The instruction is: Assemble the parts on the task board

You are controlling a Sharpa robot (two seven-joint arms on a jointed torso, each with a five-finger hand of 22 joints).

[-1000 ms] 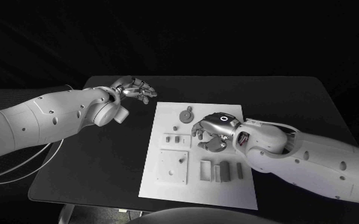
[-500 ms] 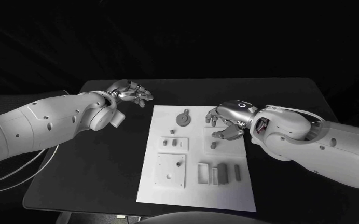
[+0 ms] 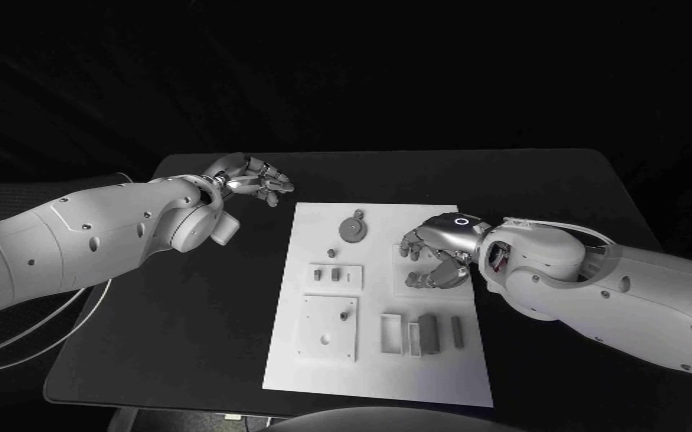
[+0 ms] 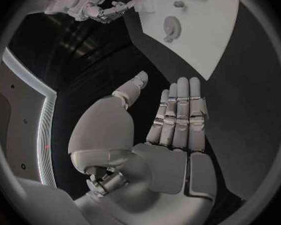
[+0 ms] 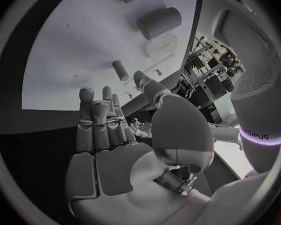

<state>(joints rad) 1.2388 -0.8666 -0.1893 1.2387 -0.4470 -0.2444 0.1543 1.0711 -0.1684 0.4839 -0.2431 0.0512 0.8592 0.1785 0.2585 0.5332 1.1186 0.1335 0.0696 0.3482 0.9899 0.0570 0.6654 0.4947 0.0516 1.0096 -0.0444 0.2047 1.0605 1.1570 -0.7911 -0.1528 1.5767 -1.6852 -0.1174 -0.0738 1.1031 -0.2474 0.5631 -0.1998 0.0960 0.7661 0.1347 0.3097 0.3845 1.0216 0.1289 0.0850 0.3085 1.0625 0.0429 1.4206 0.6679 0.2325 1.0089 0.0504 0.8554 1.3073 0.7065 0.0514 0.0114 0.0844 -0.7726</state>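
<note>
Left hand: we see the left hand (image 3: 253,177) over the black table (image 3: 188,292), just beside the far left corner of the white board (image 3: 375,372); its fingers (image 4: 180,110) are straight, side by side, and hold nothing.
Right hand: the right hand (image 3: 437,250) is above the right part of the board, fingers (image 5: 97,122) stretched out, nothing in them.
Gear: a round gear (image 3: 353,226) lies on the board, between the two hands.
Other parts: small grey pieces (image 3: 421,332) lie on the board near the right hand, on the side toward the robot.
</note>
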